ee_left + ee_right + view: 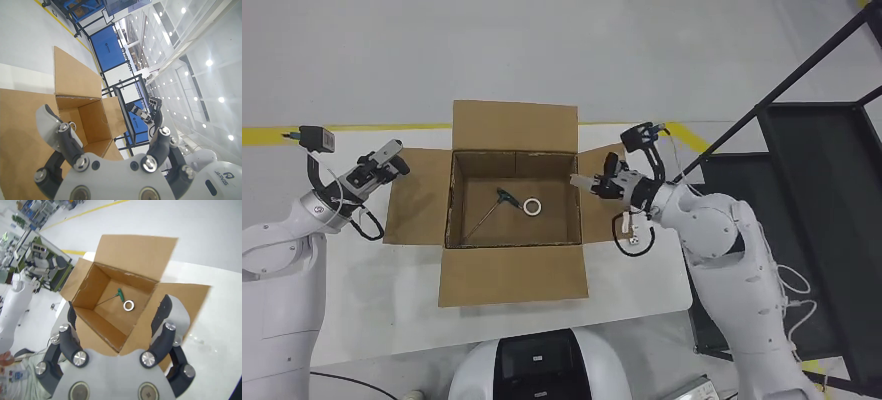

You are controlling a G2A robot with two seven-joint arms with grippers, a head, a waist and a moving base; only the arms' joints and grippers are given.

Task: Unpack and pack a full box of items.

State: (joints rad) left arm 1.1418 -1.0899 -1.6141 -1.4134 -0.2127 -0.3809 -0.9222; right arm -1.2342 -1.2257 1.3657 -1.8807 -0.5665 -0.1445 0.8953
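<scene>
A green-handled hex key and white ring are seen in the brown cardboard box. The left tool and right tool are parted.

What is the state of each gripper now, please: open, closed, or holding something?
Left gripper: open, holding nothing.
Right gripper: open, holding nothing.

Flaps folded outward leave the box open above hex key and ring.
</scene>
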